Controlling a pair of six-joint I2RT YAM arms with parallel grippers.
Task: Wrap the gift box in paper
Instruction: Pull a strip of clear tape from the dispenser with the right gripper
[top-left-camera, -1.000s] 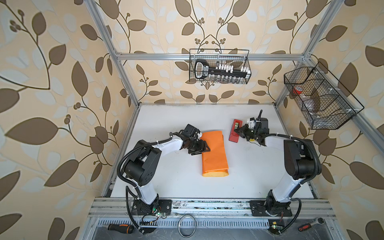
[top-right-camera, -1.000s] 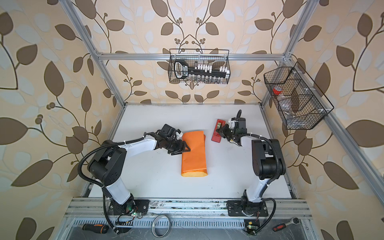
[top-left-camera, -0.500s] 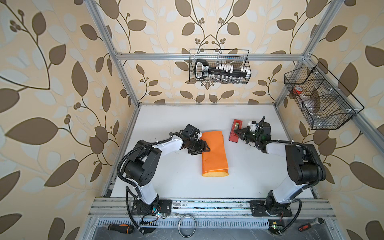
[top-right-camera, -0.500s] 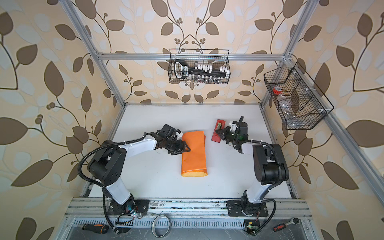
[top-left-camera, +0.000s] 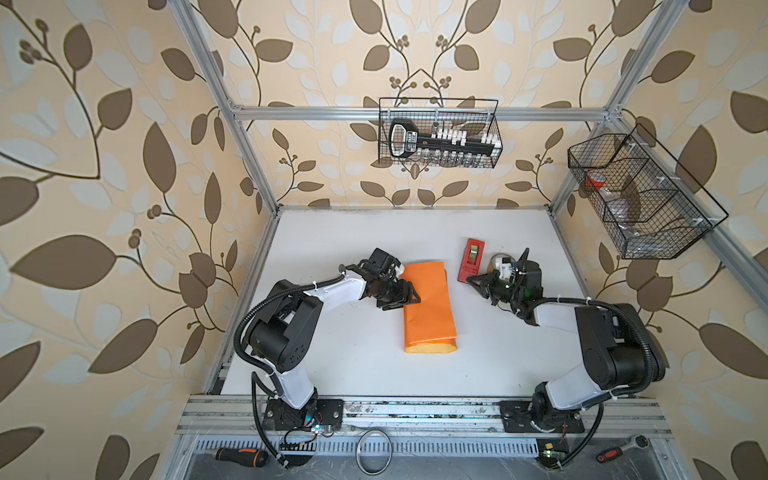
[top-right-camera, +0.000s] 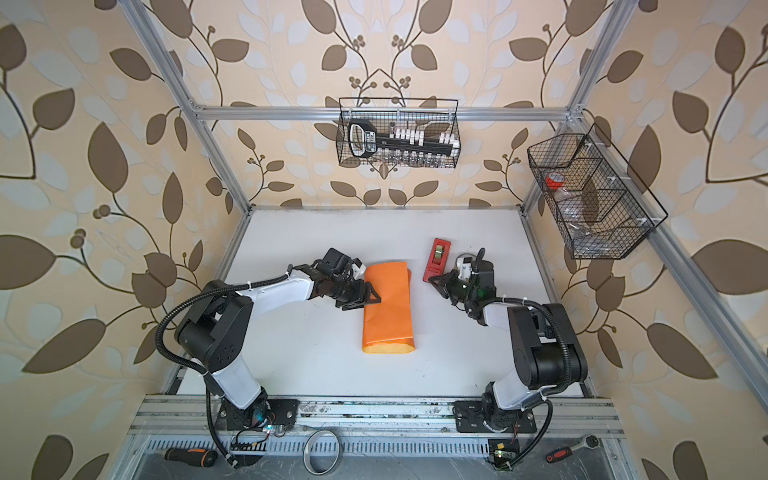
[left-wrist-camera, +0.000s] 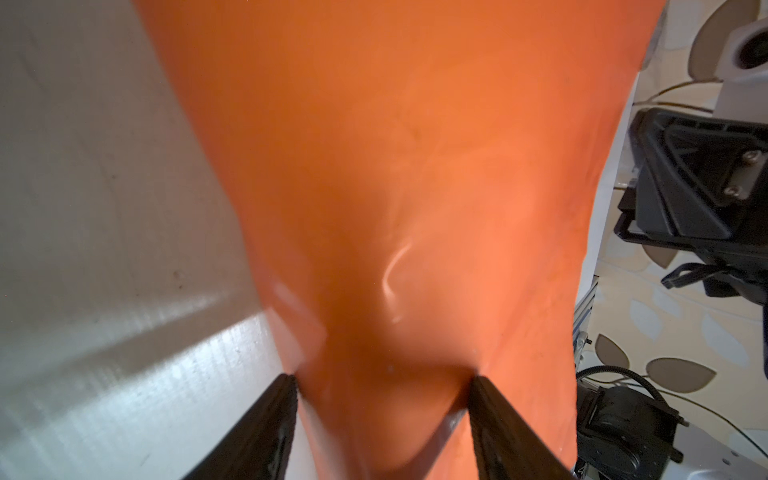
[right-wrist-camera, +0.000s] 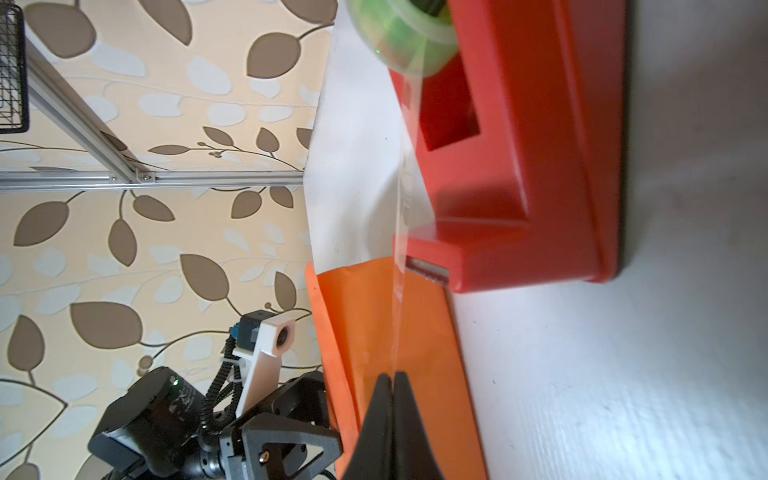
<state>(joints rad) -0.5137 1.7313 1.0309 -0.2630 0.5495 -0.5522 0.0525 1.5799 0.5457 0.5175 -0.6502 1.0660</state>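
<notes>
White counter (top-left-camera: 374, 374) (top-right-camera: 311, 365), matte, light scuffs. Three items sit directly on it. The paper (top-left-camera: 428, 307) (top-right-camera: 386, 307) is folded into a long flat bundle near the middle, running front to back. Its glossy orange side faces up, and the yellow-tan side shows at the near end. The red tape dispenser (top-left-camera: 471, 259) (top-right-camera: 437, 259) (right-wrist-camera: 540, 166) stands right of the bundle's far end, with a narrow gap of bare counter between them. It holds a greenish tape roll (right-wrist-camera: 403, 37), and a clear tape strip (right-wrist-camera: 401, 208) is pulled taut off it.

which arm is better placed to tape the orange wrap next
Probably right: the right gripper is shut on the tape strip drawn from the red dispenser. The left gripper, jaws apart, presses the paper.
</notes>
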